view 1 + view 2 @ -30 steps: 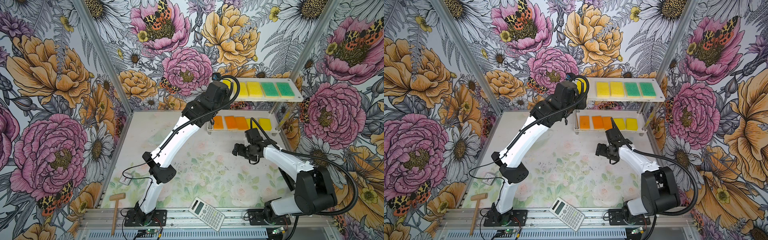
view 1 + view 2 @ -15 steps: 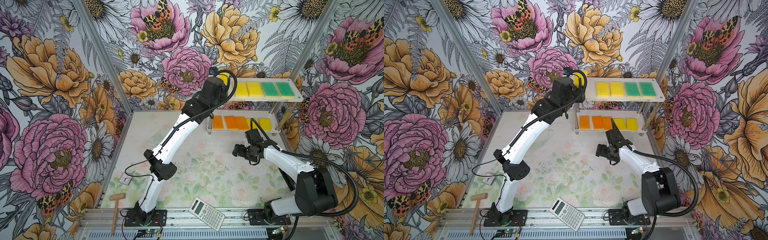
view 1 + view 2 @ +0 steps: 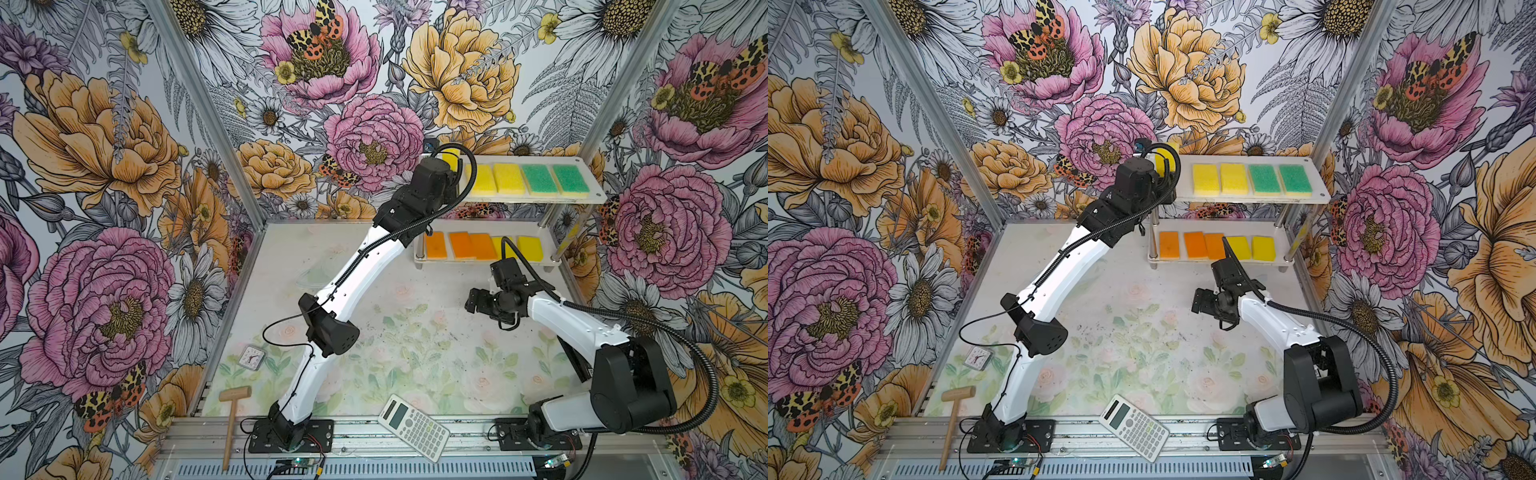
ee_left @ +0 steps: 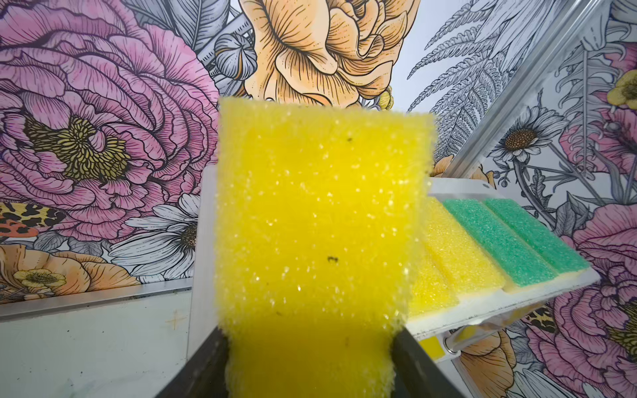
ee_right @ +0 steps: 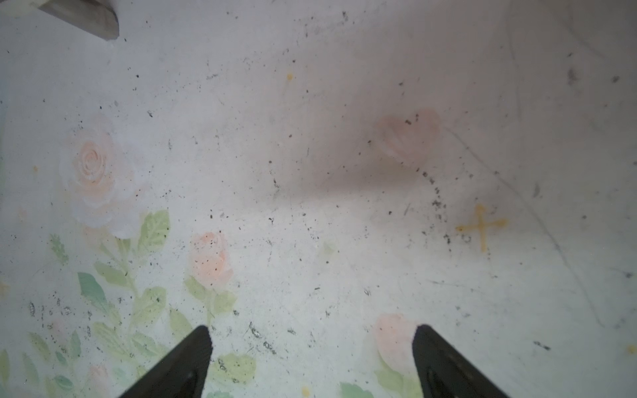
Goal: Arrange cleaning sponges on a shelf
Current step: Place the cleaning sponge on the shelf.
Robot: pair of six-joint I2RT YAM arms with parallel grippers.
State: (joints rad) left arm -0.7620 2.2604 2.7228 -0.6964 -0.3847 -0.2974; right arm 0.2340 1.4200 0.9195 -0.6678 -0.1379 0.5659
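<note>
Floral tabletop (image 3: 415, 374): calculator (image 3: 413, 422), mallet (image 3: 235, 394), clock (image 3: 252, 357), shelf (image 3: 540, 200)

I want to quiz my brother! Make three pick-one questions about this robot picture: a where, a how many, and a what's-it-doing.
1. Where do the orange sponges lie? A) upper board B) lower board of the shelf C) table
2. How many green-topped sponges are there? A) one B) four C) two
3. The right gripper is: A) open, empty B) shut on a sponge C) shut tight

B: three sit in a row on it. C: two lie side by side. A: jaws apart, nothing between.
</note>
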